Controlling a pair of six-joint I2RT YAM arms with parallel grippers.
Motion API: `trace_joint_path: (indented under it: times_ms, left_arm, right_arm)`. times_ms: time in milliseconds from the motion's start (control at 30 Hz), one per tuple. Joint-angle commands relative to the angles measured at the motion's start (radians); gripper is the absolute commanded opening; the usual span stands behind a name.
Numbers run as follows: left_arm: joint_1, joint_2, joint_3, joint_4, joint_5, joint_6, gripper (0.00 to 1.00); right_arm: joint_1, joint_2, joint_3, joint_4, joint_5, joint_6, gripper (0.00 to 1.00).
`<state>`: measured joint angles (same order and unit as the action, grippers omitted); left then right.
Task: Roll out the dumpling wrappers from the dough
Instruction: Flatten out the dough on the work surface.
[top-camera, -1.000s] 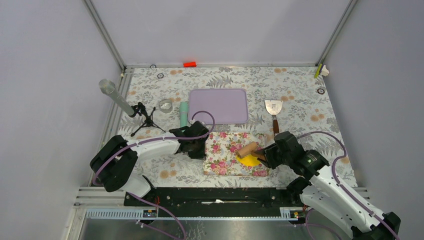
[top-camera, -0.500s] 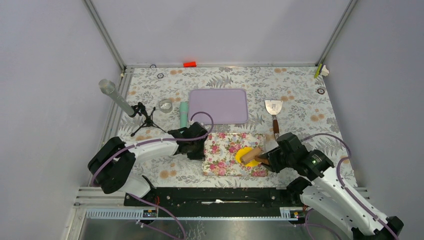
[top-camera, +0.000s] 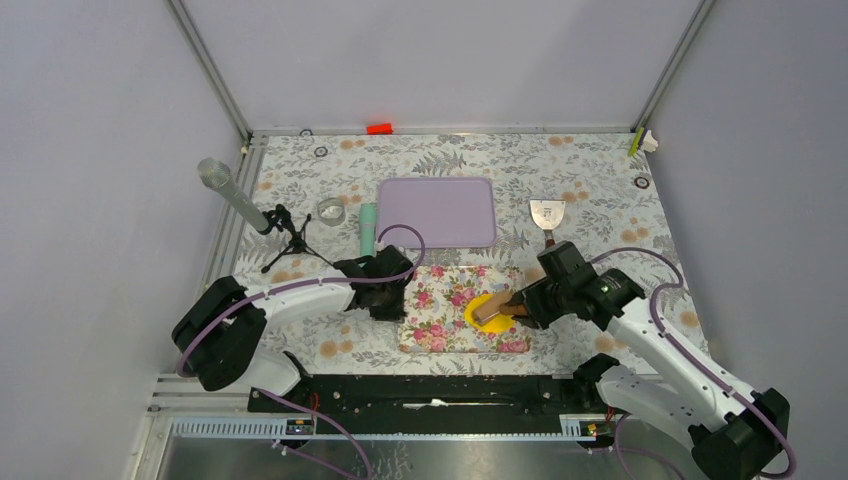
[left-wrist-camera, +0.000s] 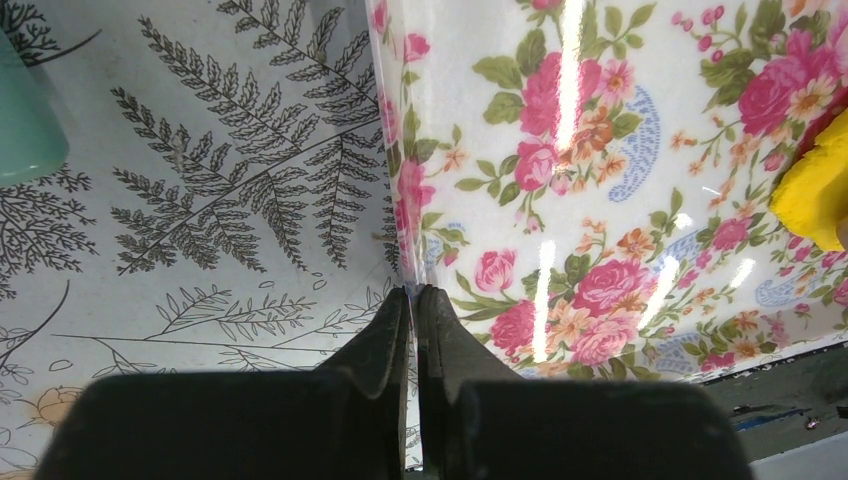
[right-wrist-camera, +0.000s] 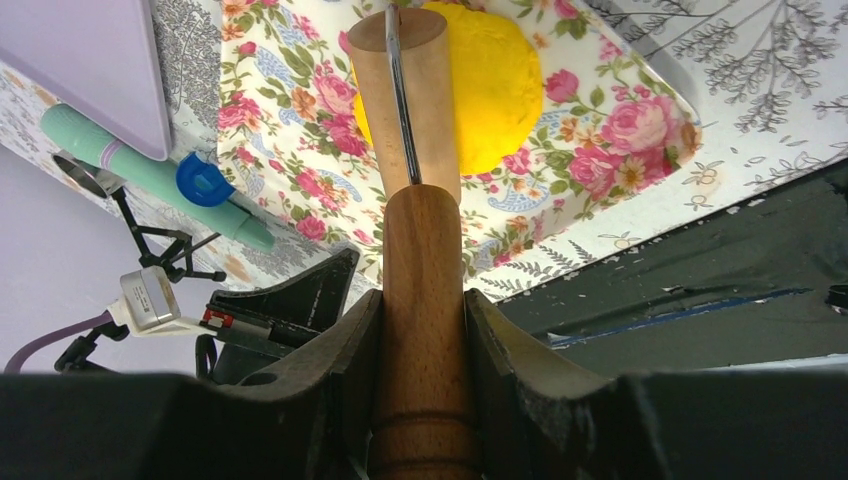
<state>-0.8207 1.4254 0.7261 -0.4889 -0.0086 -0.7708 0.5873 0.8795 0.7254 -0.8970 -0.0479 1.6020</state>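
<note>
Where dough (right-wrist-camera: 500, 90) lies: straight ahead of right gripper (right-wrist-camera: 422, 312), under the rolling pin (right-wrist-camera: 432, 110) it clamps.
Left gripper (left-wrist-camera: 412, 297): pinching mat (left-wrist-camera: 600, 120) edge.

We count one floral mat (top-camera: 440, 300) on the surface (top-camera: 600, 200), and we place everything else by it. On the mat lies one piece of yellow dough (top-camera: 480, 302), and across that one wooden rolling pin (right-wrist-camera: 422, 260). Just beyond the mat's far edge we find one lavender tray (top-camera: 437, 211); beyond its far right corner, one metal scraper (top-camera: 546, 214); beyond its far left corner, one teal cylinder (top-camera: 367, 227), one clear ring (top-camera: 331, 210) and one microphone (top-camera: 232, 194) on one small tripod (top-camera: 290, 240). Well beyond the mat sits one small red block (top-camera: 379, 128). Two arms reach the mat, the left arm (top-camera: 300, 292) and the right arm (top-camera: 650, 335), each with two fingers (left-wrist-camera: 385, 340), four in all
</note>
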Motion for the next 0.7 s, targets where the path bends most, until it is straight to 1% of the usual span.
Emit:
trace_joint_path:
  times_ms: [0,100,200,300,400,500,633,667]
  left_arm:
    - [-0.006,-0.011,-0.011,-0.094,-0.054,0.074,0.0]
    - [-0.006,-0.013,-0.009,-0.093,-0.054,0.076,0.0]
    - [-0.006,-0.016,-0.011,-0.092,-0.054,0.075,0.0]
    - [-0.006,-0.019,-0.011,-0.091,-0.054,0.076,0.0]
    - [-0.006,-0.022,-0.011,-0.091,-0.055,0.069,0.0]
    - [-0.006,-0.02,-0.009,-0.092,-0.055,0.062,0.0]
    - [-0.005,-0.017,-0.002,-0.096,-0.051,0.049,0.0]
    - [-0.004,-0.017,-0.001,-0.096,-0.045,0.047,0.0]
  right_arm:
    - [-0.018,0.094,-0.044,-0.133,0.043,-0.051,0.0]
    - [-0.022,0.112,-0.063,-0.129,0.085,-0.054,0.0]
    - [-0.022,0.136,-0.084,-0.108,0.088,-0.062,0.0]
    - [-0.021,0.164,-0.07,-0.091,0.104,-0.089,0.0]
    - [-0.021,0.174,-0.012,-0.152,0.164,-0.134,0.0]
    - [-0.021,0.139,0.014,-0.22,0.218,-0.159,0.0]
    - [-0.02,0.114,0.013,-0.273,0.238,-0.215,0.0]
    - [-0.019,0.119,0.007,-0.262,0.228,-0.243,0.0]
